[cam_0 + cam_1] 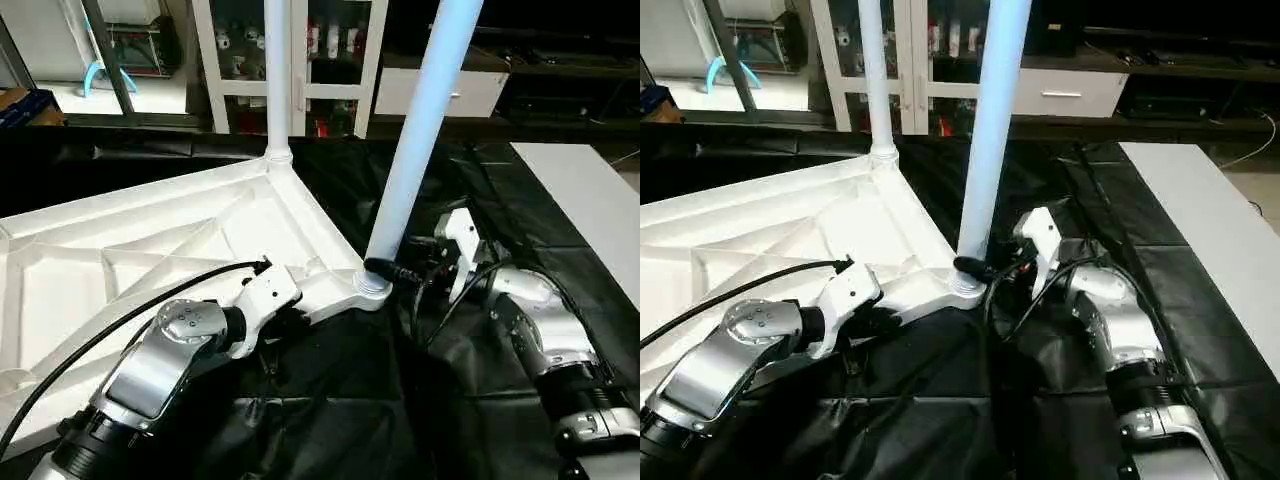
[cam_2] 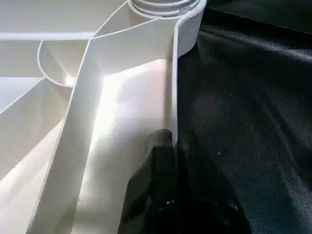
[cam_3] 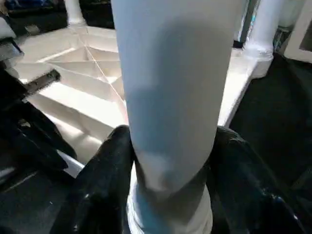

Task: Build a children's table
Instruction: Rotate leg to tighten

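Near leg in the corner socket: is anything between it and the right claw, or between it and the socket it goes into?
Nothing visible. The right claw has a black finger on each side of the near leg just above its base, and that base already sits in the corner socket of the table top.

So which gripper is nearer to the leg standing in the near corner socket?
Right. The right gripper has its fingers on both sides of that leg just above the socket. The left gripper pinches the table top's edge wall, beside the socket.
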